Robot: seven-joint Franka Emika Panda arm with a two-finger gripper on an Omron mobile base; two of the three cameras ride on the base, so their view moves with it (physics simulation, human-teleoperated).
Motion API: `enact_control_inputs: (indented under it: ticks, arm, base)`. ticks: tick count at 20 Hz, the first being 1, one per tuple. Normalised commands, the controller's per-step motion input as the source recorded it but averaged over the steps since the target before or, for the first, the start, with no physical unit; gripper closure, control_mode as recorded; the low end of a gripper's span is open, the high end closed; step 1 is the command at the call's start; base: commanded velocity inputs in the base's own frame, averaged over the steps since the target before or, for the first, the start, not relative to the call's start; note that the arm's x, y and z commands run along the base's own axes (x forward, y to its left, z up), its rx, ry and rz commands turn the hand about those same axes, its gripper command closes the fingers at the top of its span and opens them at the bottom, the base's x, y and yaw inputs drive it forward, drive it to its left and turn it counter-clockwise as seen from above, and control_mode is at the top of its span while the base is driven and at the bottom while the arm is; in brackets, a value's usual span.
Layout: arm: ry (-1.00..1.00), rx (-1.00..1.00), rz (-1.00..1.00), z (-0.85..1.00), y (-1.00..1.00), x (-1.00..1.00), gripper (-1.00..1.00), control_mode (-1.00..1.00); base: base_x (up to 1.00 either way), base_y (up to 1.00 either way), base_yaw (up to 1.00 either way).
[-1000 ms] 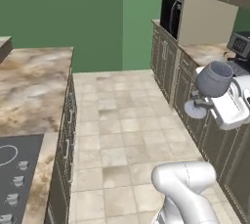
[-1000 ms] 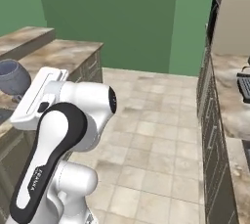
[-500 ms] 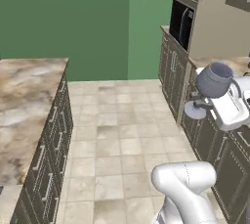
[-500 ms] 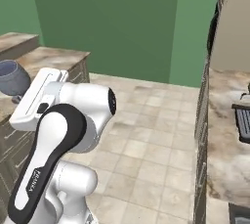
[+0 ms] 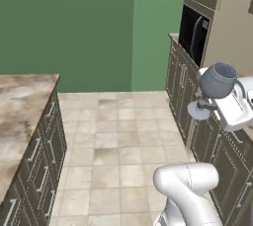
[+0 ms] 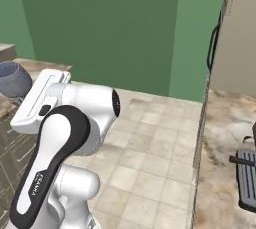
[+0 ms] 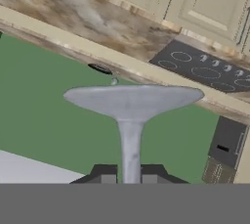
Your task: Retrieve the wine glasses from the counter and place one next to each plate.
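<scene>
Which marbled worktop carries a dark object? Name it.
The right-hand worktop, bearing a dark object; the left worktop sits behind the wine glass.

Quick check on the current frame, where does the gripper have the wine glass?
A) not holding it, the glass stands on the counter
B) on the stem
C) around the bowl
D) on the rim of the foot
B: in the hand view the gripper is shut on the thin stem of the wine glass, with the round foot beyond the fingertips.

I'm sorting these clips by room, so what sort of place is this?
A rendered home kitchen, it seems: marbled stone worktop over panelled cabinet doors, a built-in oven, and a cooktop in the hand view.
</scene>
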Motion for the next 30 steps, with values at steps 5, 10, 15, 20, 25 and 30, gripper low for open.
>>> enact_control_inputs:
  ticks: [5,10,15,20,25,30]
  arm:
    - [0.0,0.0,0.0,0.0,0.0,0.0,1.0,1.0]
    - [0.0,0.0,0.0,0.0,0.0,0.0,1.0,1.0]
    - [0.0,0.0,0.0,0.0,0.0,0.0,1.0,1.0]
    - [0.0,0.0,0.0,0.0,0.0,0.0,1.0,1.0]
    - [0.0,0.0,0.0,0.0,0.0,0.0,1.0,1.0]
    - [0.0,0.0,0.0,0.0,0.0,0.0,1.0,1.0]
  base:
    - [1.0,0.0,0.0]
    - [1.0,0.0,0.0]
    - [1.0,0.0,0.04]
    - [1.0,0.21,0.1]
    - [1.0,0.38,0.22]
    - [1.0,0.01,0.64]
